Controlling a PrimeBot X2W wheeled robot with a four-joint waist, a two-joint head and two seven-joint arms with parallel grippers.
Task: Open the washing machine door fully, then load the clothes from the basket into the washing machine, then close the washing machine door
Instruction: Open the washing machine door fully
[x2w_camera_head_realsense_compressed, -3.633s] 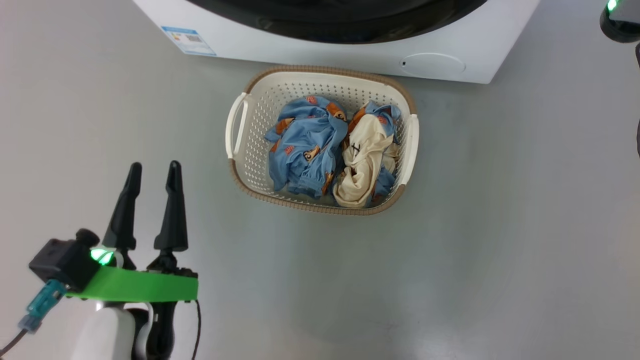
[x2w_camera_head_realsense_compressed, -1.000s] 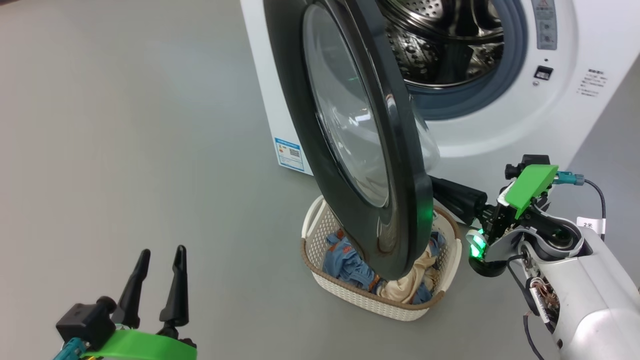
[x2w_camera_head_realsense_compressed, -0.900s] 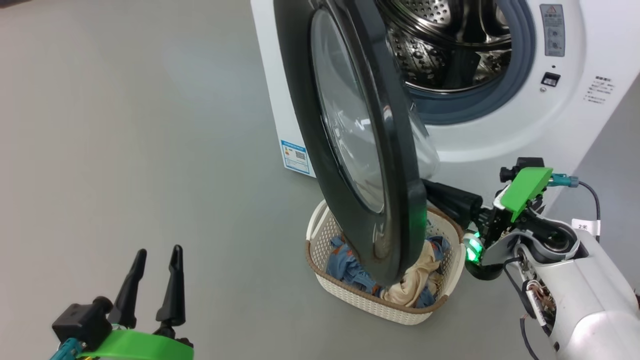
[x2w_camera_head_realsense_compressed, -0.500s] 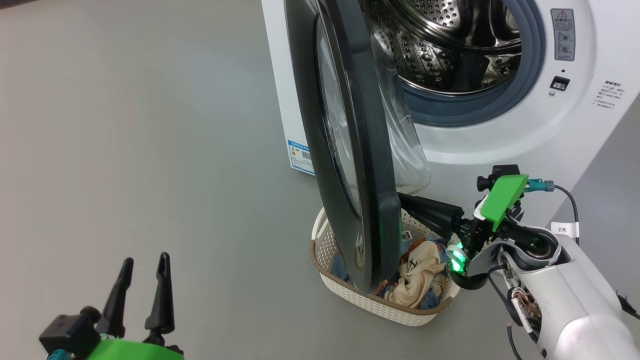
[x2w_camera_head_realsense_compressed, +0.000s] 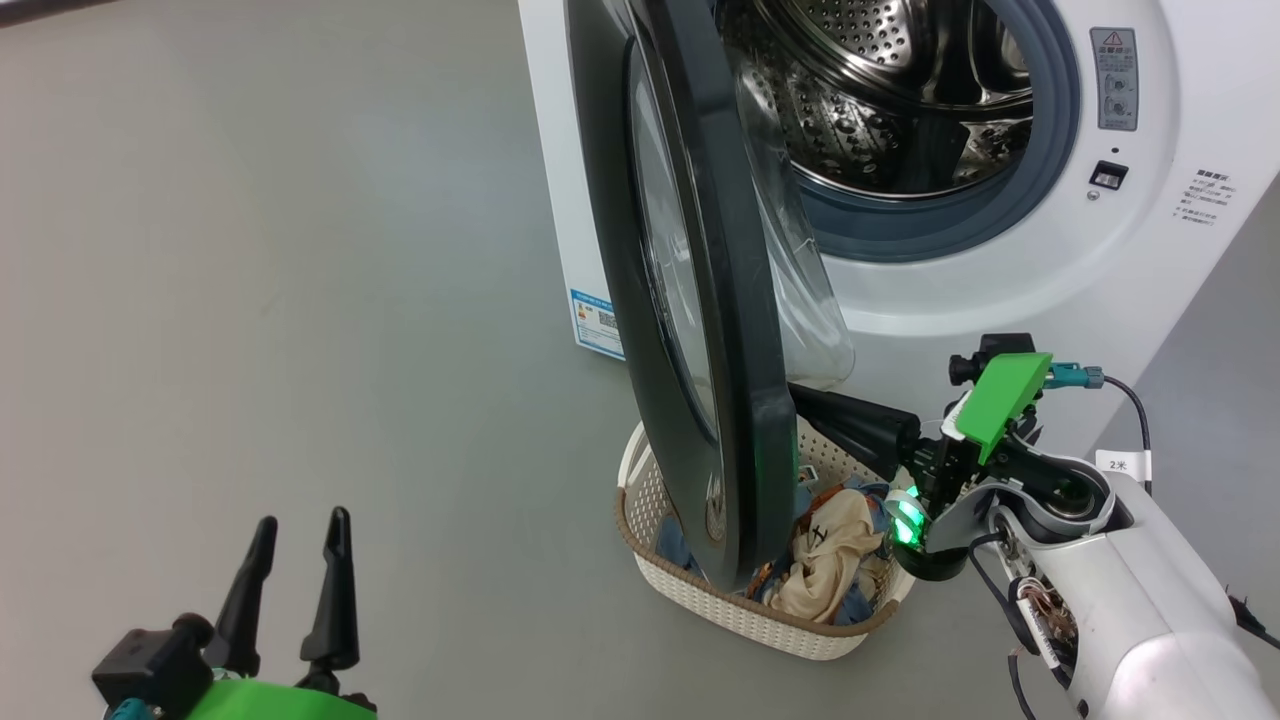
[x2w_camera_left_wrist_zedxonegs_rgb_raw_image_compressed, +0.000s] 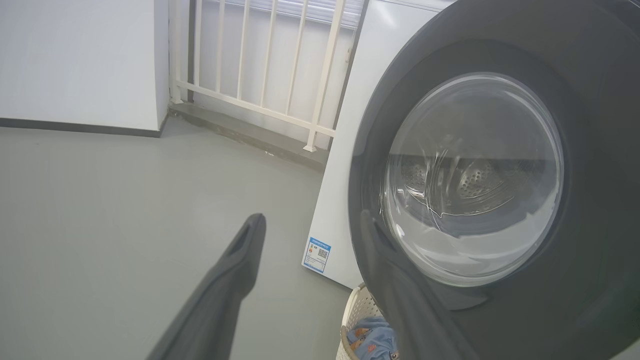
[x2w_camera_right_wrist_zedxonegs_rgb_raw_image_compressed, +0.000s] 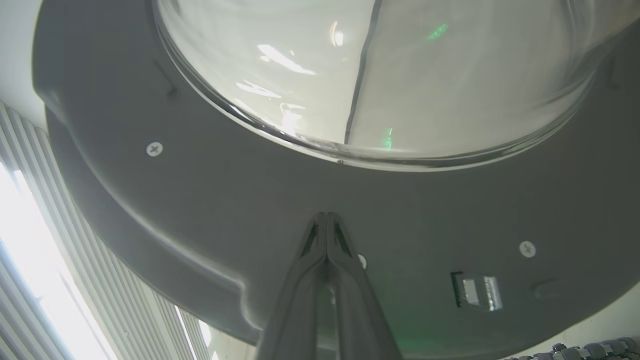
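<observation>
1. Head view: the washing machine door (x2w_camera_head_realsense_compressed: 740, 330) stands out edge-on from the washing machine (x2w_camera_head_realsense_compressed: 1000, 290), partly open. It hangs over the basket (x2w_camera_head_realsense_compressed: 740, 615), which sits on the grey floor (x2w_camera_head_realsense_compressed: 300, 250) just before the machine.
   - The door blocks our view of the basket's middle. The clothes (x2w_camera_head_realsense_compressed: 830, 560) inside it show mostly to the right of the door, cream over blue.
   - The door also cuts off the left of the steel drum (x2w_camera_head_realsense_compressed: 880, 100) and its grey-blue gasket (x2w_camera_head_realsense_compressed: 930, 225).
   - A blue label sticker (x2w_camera_head_realsense_compressed: 597, 322) peeks out to the left of the door.
   - The right gripper (x2w_camera_head_realsense_compressed: 810, 402), clenched and empty, points at the door's inner side, and its tips are lost behind the rim.
   - The left gripper (x2w_camera_head_realsense_compressed: 302, 518) hovers released, well apart at the lower left.
2. Left wrist view: between the spread fingers we see bare floor, with a white railing (x2w_camera_left_wrist_zedxonegs_rgb_raw_image_compressed: 270, 75) and a wall (x2w_camera_left_wrist_zedxonegs_rgb_raw_image_compressed: 75, 60) beyond.
   - The door's outer face covers the right side, and the drum shows dimly through its glass.
   - Only a corner of the basket shows, at the bottom edge.
3. Right wrist view: the shut fingers meet the door's grey inner ring just below the glass bowl (x2w_camera_right_wrist_zedxonegs_rgb_raw_image_compressed: 375, 75).
   - Nearby are screws (x2w_camera_right_wrist_zedxonegs_rgb_raw_image_compressed: 154, 149) and a metal catch (x2w_camera_right_wrist_zedxonegs_rgb_raw_image_compressed: 477, 291).
   - We cannot tell whether the tips press on the ring.
</observation>
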